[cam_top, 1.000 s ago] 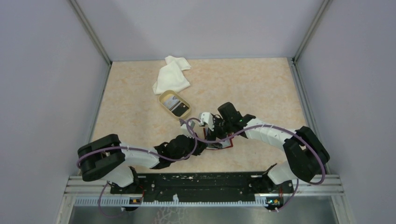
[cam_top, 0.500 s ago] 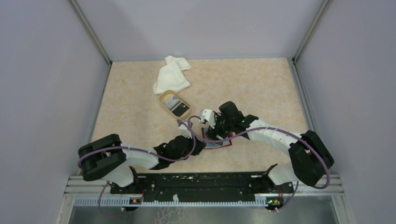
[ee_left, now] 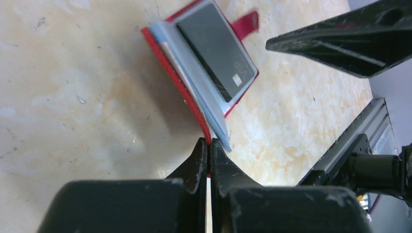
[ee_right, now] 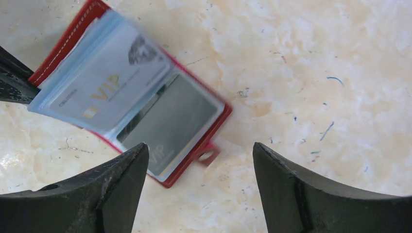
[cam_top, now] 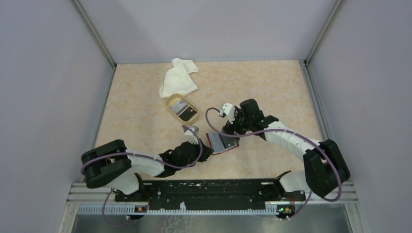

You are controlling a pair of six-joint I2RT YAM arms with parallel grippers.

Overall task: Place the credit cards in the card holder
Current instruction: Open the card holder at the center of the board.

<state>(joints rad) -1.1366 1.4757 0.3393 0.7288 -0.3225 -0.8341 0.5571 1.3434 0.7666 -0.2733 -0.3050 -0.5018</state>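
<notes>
1. The card holder (cam_top: 221, 142) lies open on the table (cam_top: 272, 87), between the two arms and near their bases. Its clear pockets face up and its snap tab (ee_right: 206, 155) points toward the right arm.
2. The left gripper (ee_left: 209, 145) is pinched tight on the edge of the holder's red cover, with only the thin leather between its jaws. This anchors the holder and fans the pockets.
3. The right gripper (ee_right: 199, 153) hovers just above the tab end of the holder. Its jaws are spread wide and nothing is between them.
4. A white card (ee_right: 104, 82) and a dark card (ee_left: 216, 51) already sit in pockets. More cards (cam_top: 182, 108) lie in the tan dish (cam_top: 194, 118) beyond the holder, with a white cloth (cam_top: 177, 80) behind it.
5. Judged step: the right arm is to push a card already in the holder further into its pocket while the left arm holds the holder open.
6. Technique for the next card:
   - Pinch the card by one short edge, so that the opposite edge is free to lead into a pocket mouth.
   - Line the card up with the pocket's long axis before sliding it in.
   - Push toward the left pinch, not away from it, so that the holder braces against the push.
7. Caution: flat cards in a shallow dish give little to grip. Tipping one against the rim would probably help. A sideways pull could drag the holder out of the left jaws.
</notes>
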